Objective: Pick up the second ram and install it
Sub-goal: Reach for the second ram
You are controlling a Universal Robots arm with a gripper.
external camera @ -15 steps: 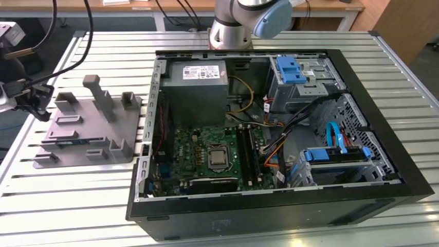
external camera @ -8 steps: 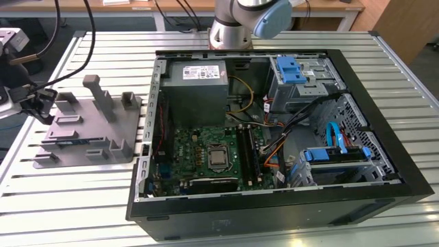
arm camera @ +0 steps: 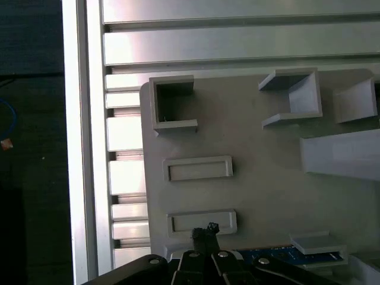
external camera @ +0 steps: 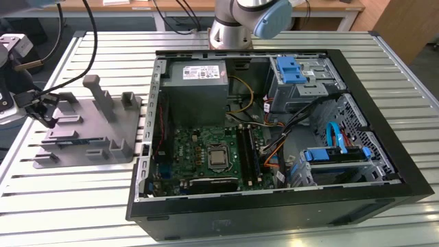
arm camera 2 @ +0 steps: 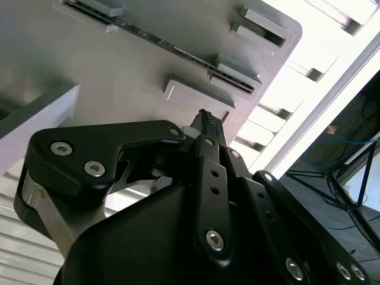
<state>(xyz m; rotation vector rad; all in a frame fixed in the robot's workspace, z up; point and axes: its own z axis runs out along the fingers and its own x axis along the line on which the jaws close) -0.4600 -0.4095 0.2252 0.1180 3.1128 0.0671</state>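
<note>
Over the grey plastic holder tray (arm camera: 249, 136), our tool (arm camera: 205, 229) hangs closed and empty; the thin blue-green ram strip (arm camera: 291, 255) sits slotted just beside (kept there, we judge, for gripping).

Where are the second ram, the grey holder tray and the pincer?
second ram (arm camera: 291, 255), first wrist view, on its blue-green board face.
grey holder tray (external camera: 72, 159), exterior view, on the bare flat base near its edge.
pincer (arm camera: 205, 230), first wrist view, at its black tip.
</note>
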